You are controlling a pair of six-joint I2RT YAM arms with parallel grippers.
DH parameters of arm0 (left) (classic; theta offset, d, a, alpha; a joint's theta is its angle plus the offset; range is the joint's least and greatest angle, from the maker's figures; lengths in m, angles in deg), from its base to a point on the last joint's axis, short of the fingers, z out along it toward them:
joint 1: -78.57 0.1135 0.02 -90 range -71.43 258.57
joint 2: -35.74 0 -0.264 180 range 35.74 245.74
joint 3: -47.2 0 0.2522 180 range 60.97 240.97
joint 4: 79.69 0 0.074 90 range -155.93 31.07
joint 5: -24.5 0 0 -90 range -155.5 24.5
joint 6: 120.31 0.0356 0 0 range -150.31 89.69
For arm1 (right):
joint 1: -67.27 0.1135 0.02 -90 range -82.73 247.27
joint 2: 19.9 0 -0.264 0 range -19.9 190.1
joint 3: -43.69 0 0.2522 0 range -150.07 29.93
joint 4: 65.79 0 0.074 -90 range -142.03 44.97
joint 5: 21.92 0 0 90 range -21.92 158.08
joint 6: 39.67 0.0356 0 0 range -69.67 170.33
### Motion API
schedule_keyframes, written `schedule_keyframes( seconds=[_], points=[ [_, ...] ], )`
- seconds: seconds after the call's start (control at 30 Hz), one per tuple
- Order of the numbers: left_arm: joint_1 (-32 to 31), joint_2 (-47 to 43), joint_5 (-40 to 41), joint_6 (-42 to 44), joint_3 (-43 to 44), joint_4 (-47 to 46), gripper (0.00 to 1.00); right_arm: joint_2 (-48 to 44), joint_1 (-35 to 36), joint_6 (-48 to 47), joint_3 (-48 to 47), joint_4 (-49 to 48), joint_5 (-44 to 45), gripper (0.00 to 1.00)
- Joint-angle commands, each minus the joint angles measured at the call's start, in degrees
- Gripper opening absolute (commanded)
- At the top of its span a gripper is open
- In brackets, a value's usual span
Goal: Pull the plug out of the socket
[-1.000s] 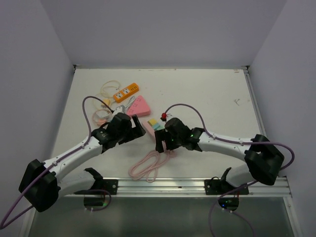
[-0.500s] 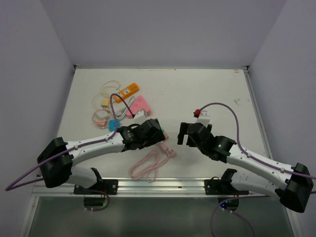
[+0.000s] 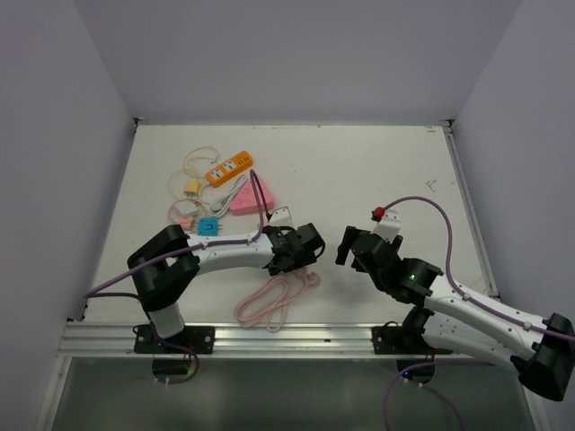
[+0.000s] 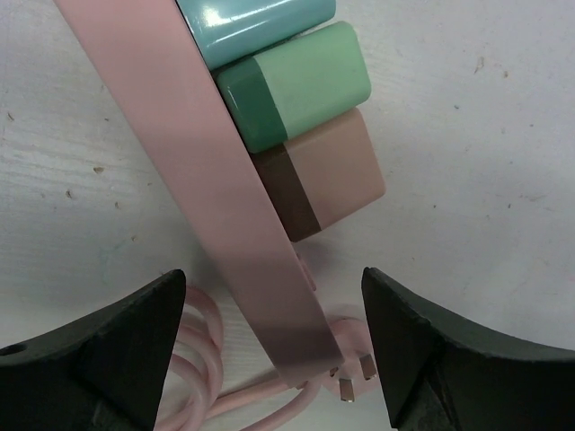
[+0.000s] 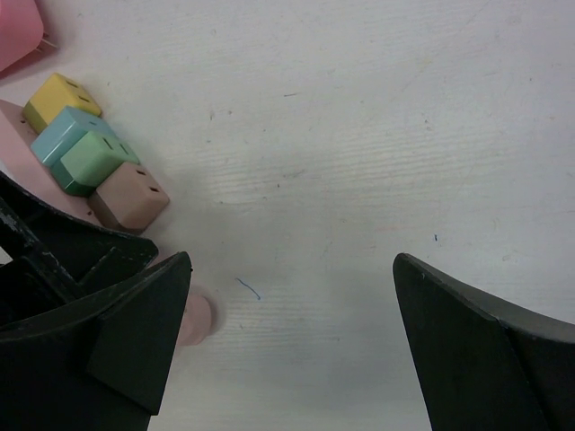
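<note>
A pink power strip lies on the table with a teal plug, a green plug and a brown plug seated side by side in it. A yellow plug sits beyond them in the right wrist view. My left gripper is open, its fingers either side of the strip's near end. In the top view the left gripper hides the strip. My right gripper is open and empty over bare table, right of the plugs, and shows in the top view.
The strip's pink cable lies coiled near the front rail, its pronged end by the strip. An orange power strip, a pink triangular adapter, a small blue adapter and loose cables lie at the back left.
My left arm has swung right and stretched out over the pink strip. My right gripper has pulled back to the right, away from the plugs.
</note>
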Motion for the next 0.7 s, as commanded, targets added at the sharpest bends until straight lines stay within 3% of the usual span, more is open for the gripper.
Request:
schedule_keyframes(
  seconds=[0.0, 0.33, 0.43, 0.53, 0.57, 0.63, 0.67],
  points=[
    [-1.0, 2.1, 2.4, -1.2, 3.2, 3.0, 0.82, -0.5, -0.3, 1.5, 0.7, -1.7, 2.5, 0.99],
    [-2.3, 3.4, 1.7, -2.4, 3.3, 4.6, 0.66, 0.3, -0.4, 1.0, 1.5, -3.4, 1.2, 0.99],
    [-2.5, 2.6, 1.7, -2.2, 2.8, 4.6, 0.55, 0.3, -0.5, 0.7, 1.6, -3.7, 0.8, 0.99],
    [-2.5, 1.0, 1.8, -1.7, 1.3, 3.0, 0.37, 0.2, -0.5, 0.6, 1.5, -3.9, -0.3, 0.99],
    [-2.5, 0.4, 1.9, -1.3, 0.5, 2.5, 0.26, 0.1, -0.5, 0.5, 1.4, -4.0, -0.6, 0.99],
    [-2.5, -1.8, 2.8, 0.2, -0.4, 1.5, 0.17, -0.1, -0.6, 0.0, 1.5, -5.1, -2.5, 0.99],
    [-2.5, -2.7, 3.1, 1.2, -1.5, 0.1, 0.08, -0.2, -0.5, -0.7, 1.5, -5.6, -3.4, 0.99]
  ],
)
